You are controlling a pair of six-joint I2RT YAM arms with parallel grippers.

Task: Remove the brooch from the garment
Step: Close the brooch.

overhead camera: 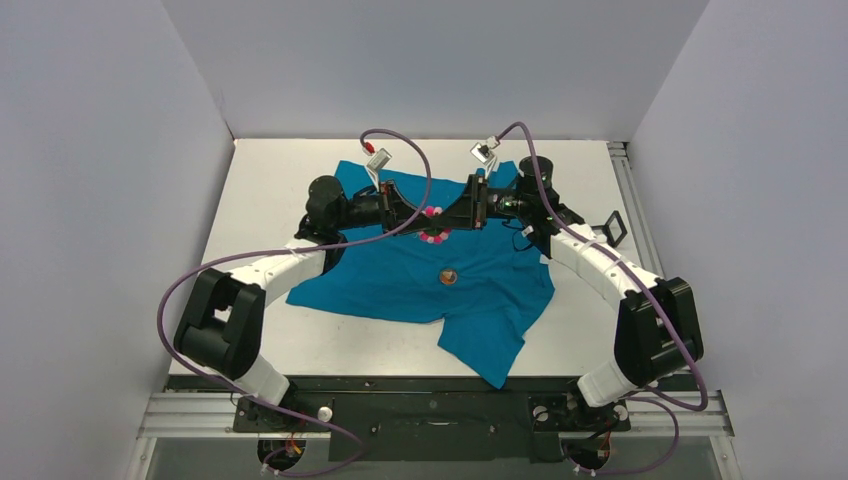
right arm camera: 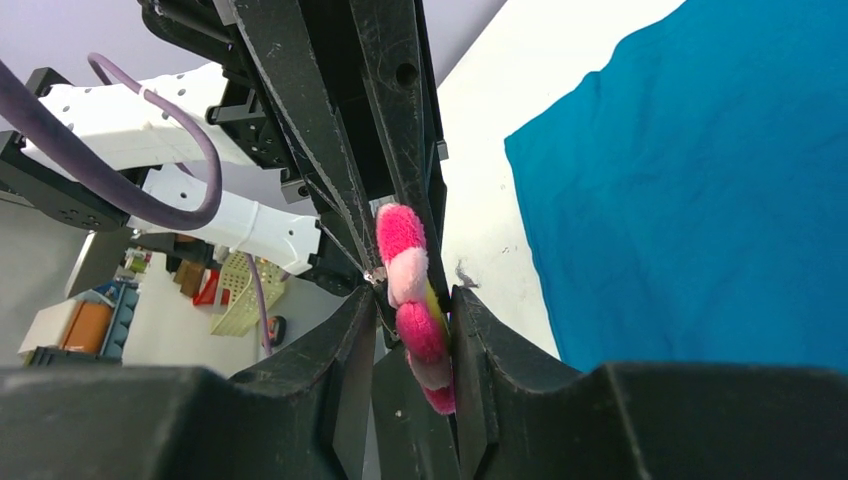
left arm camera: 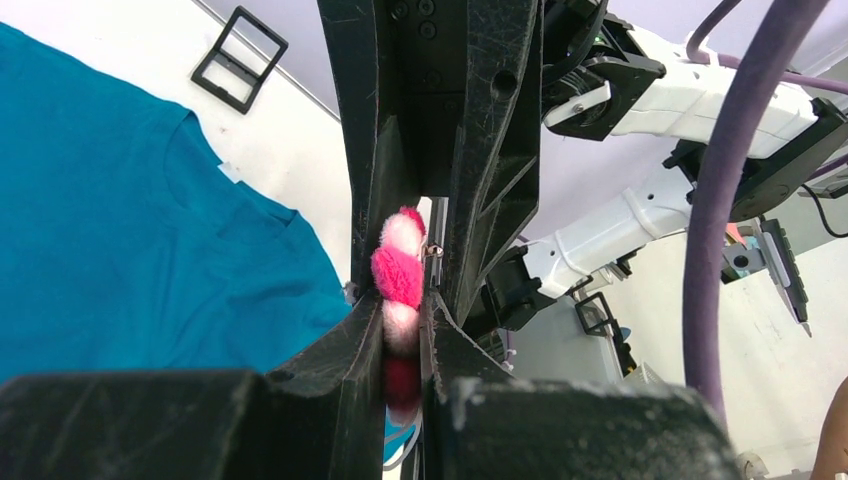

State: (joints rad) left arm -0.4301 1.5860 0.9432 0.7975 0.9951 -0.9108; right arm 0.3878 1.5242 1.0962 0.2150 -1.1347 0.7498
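Note:
The teal garment (overhead camera: 390, 285) lies spread on the white table (overhead camera: 280, 170); it also shows in the left wrist view (left arm camera: 120, 250) and the right wrist view (right arm camera: 700, 200). The pink brooch (overhead camera: 432, 238) is held above it, between both grippers, which meet tip to tip. My left gripper (left arm camera: 405, 310) is shut on the brooch (left arm camera: 398, 275), its metal clasp showing at one side. My right gripper (right arm camera: 415, 300) closes on the same brooch (right arm camera: 405, 275) from the opposite side, one finger on the yellow face and the other at the clasp. In the top view the left gripper (overhead camera: 422, 222) and the right gripper (overhead camera: 443, 222) hide the brooch's middle.
A small round brown thing (overhead camera: 449, 276) lies on the shirt in front of the grippers. A small black frame stand (overhead camera: 612, 228) sits at the table's right edge and also shows in the left wrist view (left arm camera: 238, 58). Grey walls enclose the table on three sides.

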